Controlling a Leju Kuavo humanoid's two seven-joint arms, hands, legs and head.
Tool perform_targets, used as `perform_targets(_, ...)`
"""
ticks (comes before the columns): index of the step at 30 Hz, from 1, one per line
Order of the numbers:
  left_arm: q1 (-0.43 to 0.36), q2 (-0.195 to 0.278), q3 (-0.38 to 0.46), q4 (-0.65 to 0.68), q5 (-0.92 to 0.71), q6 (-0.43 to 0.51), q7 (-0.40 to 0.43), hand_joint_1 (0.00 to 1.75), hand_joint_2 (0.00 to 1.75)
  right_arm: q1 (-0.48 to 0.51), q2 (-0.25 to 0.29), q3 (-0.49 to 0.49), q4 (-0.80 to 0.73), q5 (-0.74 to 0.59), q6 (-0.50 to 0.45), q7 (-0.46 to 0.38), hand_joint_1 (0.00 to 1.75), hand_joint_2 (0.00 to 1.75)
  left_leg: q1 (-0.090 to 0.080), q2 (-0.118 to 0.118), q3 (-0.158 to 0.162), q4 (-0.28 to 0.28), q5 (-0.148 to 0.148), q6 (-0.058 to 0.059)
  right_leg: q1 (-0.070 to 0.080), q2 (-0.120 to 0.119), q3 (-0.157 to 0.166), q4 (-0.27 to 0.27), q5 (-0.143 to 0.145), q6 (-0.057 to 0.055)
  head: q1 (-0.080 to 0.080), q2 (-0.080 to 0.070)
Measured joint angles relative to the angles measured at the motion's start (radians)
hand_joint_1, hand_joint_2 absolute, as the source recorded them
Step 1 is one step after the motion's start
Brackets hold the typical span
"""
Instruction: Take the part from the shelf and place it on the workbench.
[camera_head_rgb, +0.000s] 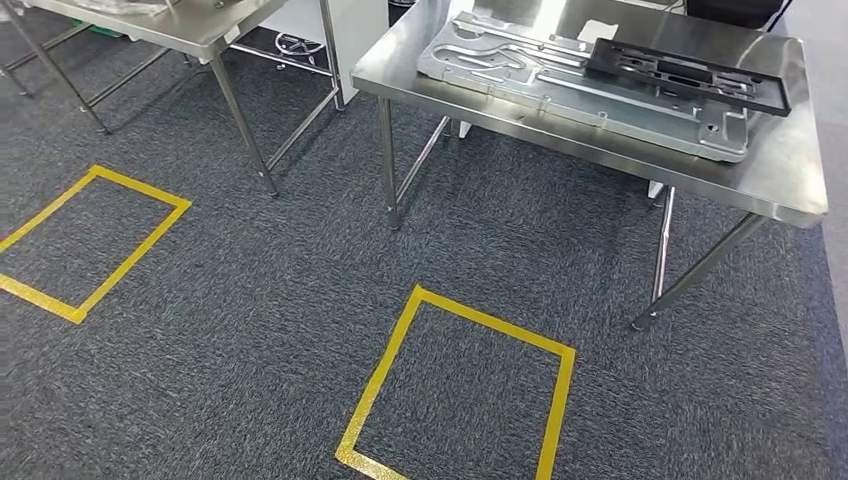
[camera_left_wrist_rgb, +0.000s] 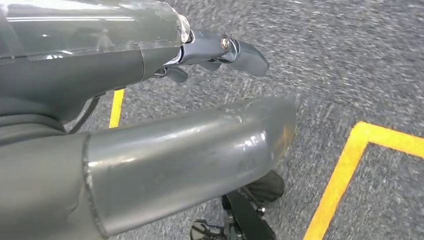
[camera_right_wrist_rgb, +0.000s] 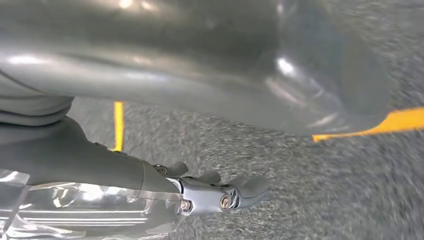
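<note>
Two hands (camera_left_wrist_rgb: 220, 52) (camera_right_wrist_rgb: 220, 195) empty — carpet (camera_head_rgb: 250, 330) open.

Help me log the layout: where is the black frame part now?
In the head view, the black frame part lies upper right, on the silver metal plate atop the steel workbench.

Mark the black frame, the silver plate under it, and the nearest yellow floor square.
black frame (camera_head_rgb: 690, 72), head view, middle rail
silver plate (camera_head_rgb: 560, 85), head view, its bare middle
yellow floor square (camera_head_rgb: 385, 372), head view, left tape edge
</note>
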Motion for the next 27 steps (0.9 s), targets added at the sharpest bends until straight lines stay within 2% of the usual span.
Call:
perform_targets(1,0.0,0.001,0.0,0.0,-0.005,0.001,0.002,0.0,0.0,0.0,0.001,0.011,0.002,0.045,0.0,0.019,0.0,0.0,0.0,-0.012,0.0,0.002,0.0,-0.002,-0.002,0.006,0.024,-0.054,0.04,-0.001,0.0,0.0)
perform_targets(3,-0.001,0.002,0.0,0.0,-0.013,0.002,0.007,0.0,0.0,0.001,0.002,0.056,0.008,0.15,-0.003,0.068,0.0,0.0,0.0,-0.035,-0.002,0.008,0.001,-0.008,-0.005,0.041,0.083,-0.19,0.105,-0.008,0.0,0.0)
perform_targets(4,-0.002,0.004,0.0,0.0,-0.016,0.002,0.011,0.0,0.0,0.002,0.003,0.084,0.012,0.191,-0.005,0.089,0.0,0.0,0.0,-0.045,-0.006,0.01,0.002,-0.014,-0.005,0.057,0.1,-0.234,0.119,-0.011,0.0,0.0)
perform_targets(5,-0.002,0.006,0.0,0.0,-0.017,0.003,0.016,0.0,0.0,0.001,0.005,0.111,0.015,0.212,-0.006,0.104,0.0,0.0,0.0,-0.054,-0.01,0.01,0.005,-0.021,-0.003,0.067,0.107,-0.252,0.12,-0.015,0.0,0.0)
perform_targets(7,0.0,0.012,0.0,0.0,-0.02,0.003,0.024,0.0,0.0,-0.001,0.009,0.148,0.018,0.226,-0.005,0.124,0.0,0.0,0.002,-0.074,-0.017,0.007,0.012,-0.036,-0.003,0.056,0.106,-0.257,0.123,-0.025,0.0,0.0)
perform_targets(8,0.002,0.013,0.0,0.0,-0.023,0.004,0.027,0.0,0.0,-0.002,0.012,0.161,0.019,0.228,-0.002,0.134,0.0,0.0,0.001,-0.071,-0.02,0.01,0.011,-0.042,-0.004,0.045,0.107,-0.262,0.127,-0.032,-0.001,0.0)
perform_targets(9,0.003,0.015,0.0,0.0,-0.027,0.006,0.029,0.0,0.0,-0.002,0.014,0.171,0.019,0.23,0.002,0.142,0.0,0.0,0.0,-0.056,-0.028,0.027,-0.002,-0.046,-0.006,0.033,0.109,-0.268,0.131,-0.041,-0.004,0.0)
perform_targets(10,0.003,0.017,-0.001,0.0,-0.031,0.012,0.03,0.0,0.0,0.0,0.016,0.179,0.019,0.23,0.008,0.15,0.0,0.0,-0.001,-0.034,-0.046,0.064,-0.027,-0.05,-0.008,0.02,0.109,-0.273,0.135,-0.049,-0.008,0.0)
perform_targets(12,-0.001,0.018,-0.002,0.0,-0.04,0.027,0.03,0.0,0.0,0.004,0.017,0.188,0.021,0.23,0.025,0.165,0.0,0.0,0.001,0.012,-0.1,0.188,-0.096,-0.056,-0.004,-0.006,0.107,-0.273,0.136,-0.057,-0.015,0.0)
perform_targets(13,-0.002,0.019,-0.003,0.0,-0.043,0.035,0.03,0.0,0.0,0.007,0.017,0.19,0.022,0.229,0.033,0.171,0.0,0.0,0.002,0.02,-0.124,0.247,-0.121,-0.059,-0.002,-0.019,0.105,-0.272,0.136,-0.057,-0.016,0.0)
perform_targets(14,-0.002,0.018,-0.004,0.0,-0.046,0.04,0.03,0.0,0.0,0.008,0.016,0.192,0.022,0.229,0.039,0.175,0.0,0.0,0.003,0.025,-0.135,0.279,-0.129,-0.061,0.0,-0.032,0.104,-0.271,0.135,-0.057,-0.016,0.0)
perform_targets(15,-0.001,0.018,-0.004,0.0,-0.048,0.042,0.031,0.0,0.0,0.008,0.016,0.194,0.023,0.229,0.043,0.178,0.0,0.0,0.004,0.028,-0.127,0.274,-0.118,-0.061,0.0,-0.044,0.103,-0.269,0.134,-0.056,-0.016,0.0)
perform_targets(16,-0.001,0.018,-0.004,0.0,-0.049,0.044,0.031,0.0,0.0,0.008,0.015,0.195,0.023,0.229,0.046,0.18,0.0,0.0,0.004,0.033,-0.1,0.231,-0.092,-0.061,0.0,-0.055,0.103,-0.267,0.133,-0.055,-0.016,0.0)
perform_targets(17,-0.001,0.018,-0.004,0.0,-0.049,0.045,0.031,0.0,0.0,0.007,0.015,0.197,0.023,0.229,0.049,0.182,0.0,0.0,0.003,0.047,-0.059,0.16,-0.061,-0.058,0.001,-0.065,0.104,-0.264,0.131,-0.053,-0.016,0.0)
perform_targets(19,-0.005,0.018,-0.004,0.0,-0.049,0.046,0.034,0.0,0.0,0.007,0.015,0.198,0.023,0.229,0.055,0.185,0.0,0.0,-0.003,0.078,0.005,0.042,-0.027,-0.048,0.006,-0.081,0.105,-0.258,0.125,-0.043,-0.015,0.0)
perform_targets(20,-0.006,0.018,-0.005,0.0,-0.05,0.046,0.035,0.0,0.0,0.006,0.014,0.199,0.023,0.23,0.057,0.187,0.0,0.0,-0.006,0.087,0.018,0.014,-0.023,-0.042,0.008,-0.088,0.106,-0.257,0.124,-0.038,-0.014,0.0)
perform_targets(21,-0.006,0.018,-0.005,0.0,-0.05,0.046,0.035,0.0,0.0,0.004,0.014,0.2,0.024,0.23,0.058,0.188,0.0,0.0,-0.008,0.085,0.017,0.008,-0.025,-0.037,0.01,-0.095,0.107,-0.257,0.123,-0.033,-0.013,0.0)
perform_targets(23,-0.004,0.017,-0.005,0.0,-0.051,0.046,0.036,0.0,0.0,-0.001,0.012,0.203,0.024,0.232,0.061,0.191,0.0,0.0,-0.007,0.067,0.015,0.002,-0.018,-0.024,0.007,-0.1,0.112,-0.256,0.12,-0.022,-0.012,0.0)
perform_targets(24,-0.003,0.016,-0.005,0.0,-0.051,0.046,0.036,0.0,0.0,-0.002,0.012,0.204,0.024,0.233,0.062,0.193,0.0,0.0,-0.005,0.058,0.016,-0.003,-0.013,-0.017,0.005,-0.086,0.108,-0.245,0.108,-0.016,-0.01,0.0)
perform_targets(25,-0.004,0.016,-0.005,0.0,-0.051,0.046,0.036,0.0,0.0,-0.002,0.011,0.204,0.024,0.233,0.063,0.194,0.0,0.0,-0.002,0.05,0.016,-0.008,-0.008,-0.01,0.003,-0.063,0.095,-0.214,0.085,-0.01,-0.007,0.0)
perform_targets(27,-0.006,0.014,-0.005,0.0,-0.05,0.046,0.036,0.0,0.0,0.001,0.009,0.205,0.025,0.233,0.064,0.195,0.0,0.0,-0.001,0.032,0.011,-0.01,-0.002,-0.001,-0.001,-0.015,0.04,-0.097,0.015,-0.004,-0.001,0.0)
